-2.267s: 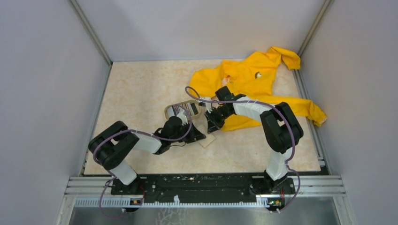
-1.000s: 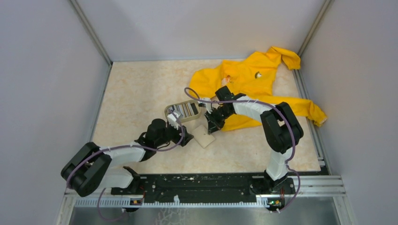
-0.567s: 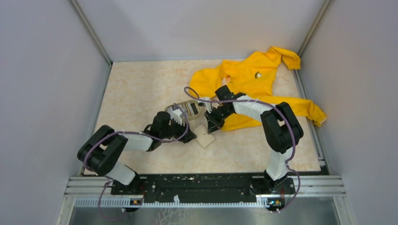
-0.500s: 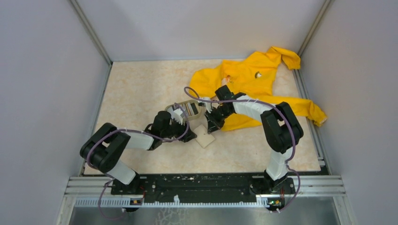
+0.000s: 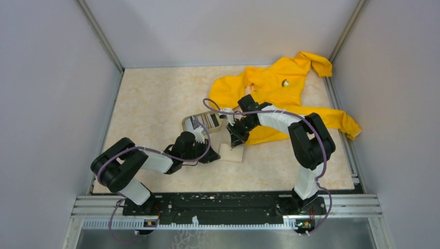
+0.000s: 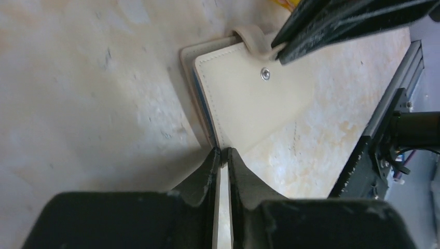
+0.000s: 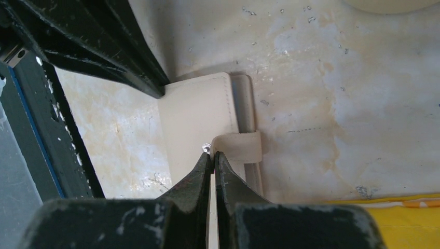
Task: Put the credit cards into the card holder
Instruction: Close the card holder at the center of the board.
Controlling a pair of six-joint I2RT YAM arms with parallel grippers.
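The left gripper (image 6: 222,154) now pinches nearly shut on the edge of the card holder (image 5: 232,153). The holder has turned squarer on the bench (image 5: 155,98), just beside the yellow jacket (image 5: 280,85). The right gripper (image 7: 211,155) stays clamped on its strap (image 7: 239,146). A blue edge (image 6: 202,104) tucked inside is probably one credit card, seemingly already in; the grey one is unseen.

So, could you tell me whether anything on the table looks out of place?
Yes: a crumpled yellow garment sprawls across the far right corner of the table; clothing looks odd beside a card holder.
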